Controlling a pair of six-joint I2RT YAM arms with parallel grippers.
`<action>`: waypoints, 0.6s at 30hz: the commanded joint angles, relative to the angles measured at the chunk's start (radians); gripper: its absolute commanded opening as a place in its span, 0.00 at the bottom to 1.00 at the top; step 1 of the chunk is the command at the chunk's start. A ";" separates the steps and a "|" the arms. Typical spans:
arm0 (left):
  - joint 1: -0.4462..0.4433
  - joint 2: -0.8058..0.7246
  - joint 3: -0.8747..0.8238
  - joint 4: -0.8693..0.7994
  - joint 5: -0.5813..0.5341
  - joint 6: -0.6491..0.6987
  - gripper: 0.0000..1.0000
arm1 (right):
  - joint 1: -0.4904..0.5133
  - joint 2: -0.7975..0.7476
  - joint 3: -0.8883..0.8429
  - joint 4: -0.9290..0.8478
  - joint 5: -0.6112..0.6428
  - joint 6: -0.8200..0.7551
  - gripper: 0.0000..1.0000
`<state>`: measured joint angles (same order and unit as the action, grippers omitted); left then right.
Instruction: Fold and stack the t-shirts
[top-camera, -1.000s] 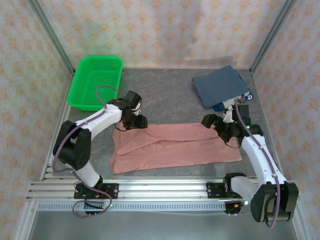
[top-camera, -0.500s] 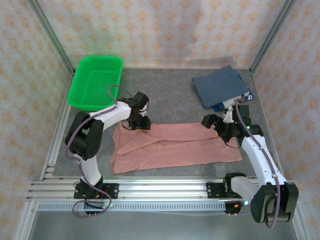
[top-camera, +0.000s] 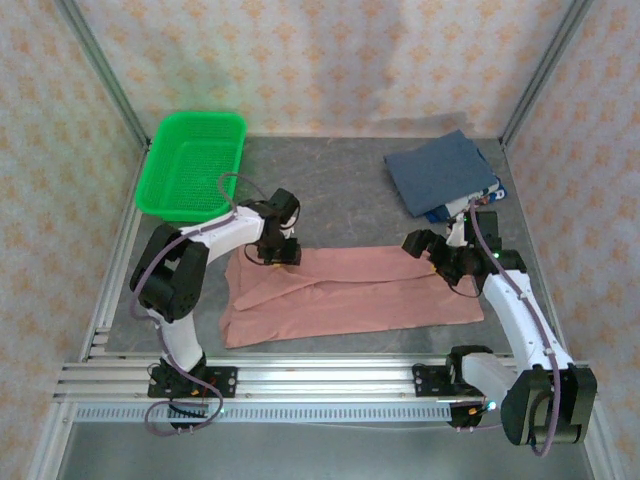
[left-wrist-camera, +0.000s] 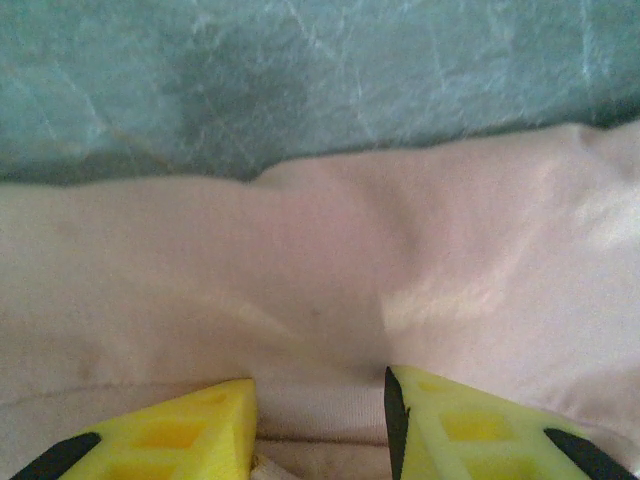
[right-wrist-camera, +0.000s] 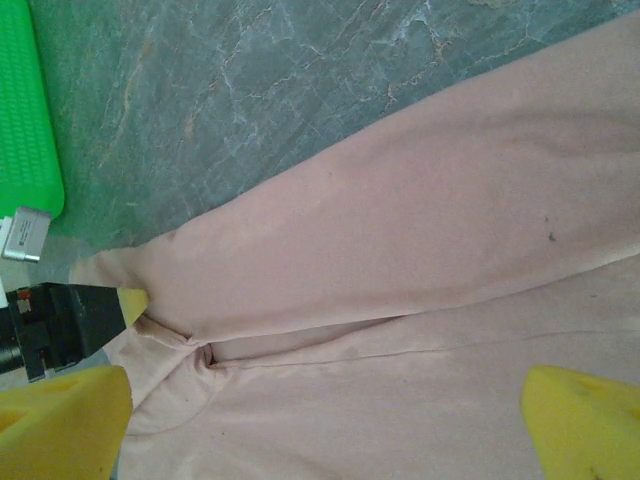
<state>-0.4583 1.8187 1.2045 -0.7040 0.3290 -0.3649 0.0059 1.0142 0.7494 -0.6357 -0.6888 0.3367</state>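
**While the pink shirt lies flat, both tools stand at its far edge**

As the overhead view shows, your pink t-shirt (top-camera: 350, 290) lies in a long band across the near middle of the table (top-camera: 340, 185), with a lengthwise fold line running through it. The blue t-shirt (top-camera: 440, 170) sits folded at the far right corner, well apart from the pink one, resting on a small item with a white and blue edge that I cannot identify. The green basket (top-camera: 190, 165) stands at the far left corner.

Your left gripper (top-camera: 281, 254) is down on the far edge of the pink t-shirt, near its left end. In its wrist view the yellow fingers (left-wrist-camera: 190, 430) are drawn in to a narrow gap, with a raised ridge of cloth between them and creases running towards that gap. I cannot tell whether the pads actually bite the cloth.

Your right gripper (top-camera: 428, 255) sits at the far right corner of the same shirt. Its wrist view shows the fingers (right-wrist-camera: 585, 415) spread wide, pink cloth lying loose between them and nothing held.
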 joint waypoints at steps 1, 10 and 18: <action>-0.009 -0.053 -0.031 -0.032 -0.033 -0.003 0.39 | 0.003 -0.009 -0.014 -0.001 0.005 -0.010 0.99; -0.015 -0.067 -0.047 -0.026 -0.031 -0.008 0.35 | 0.004 0.000 -0.015 -0.001 0.005 -0.010 0.99; -0.017 -0.064 -0.063 -0.038 -0.041 0.000 0.24 | 0.004 0.000 -0.018 0.000 0.006 -0.010 0.99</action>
<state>-0.4713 1.7786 1.1557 -0.7074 0.3218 -0.3679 0.0059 1.0142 0.7471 -0.6357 -0.6888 0.3367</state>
